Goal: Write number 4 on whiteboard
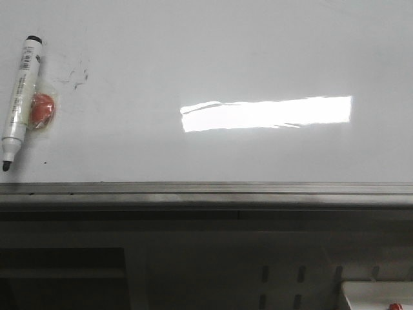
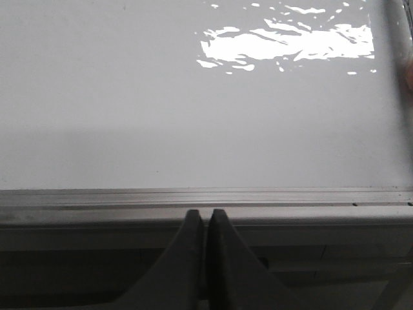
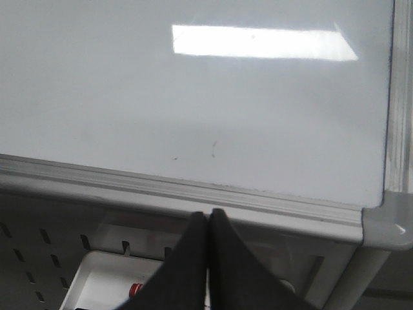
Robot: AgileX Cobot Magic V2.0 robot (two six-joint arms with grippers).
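The whiteboard is glossy white with a bright rectangular reflection and a grey bottom rail. No number 4 shows on it, only faint smudges at the upper left. A white marker with a black cap lies on the board at the far left, beside a red-orange round object. My left gripper is shut and empty, its tips just below the board's bottom rail. My right gripper is shut and empty, below the rail near the board's right corner. Neither gripper shows in the front view.
Below the rail is a dark perforated metal panel. A white box with a red part sits at the lower right; it also shows in the right wrist view. Small dark specks mark the board near the right gripper.
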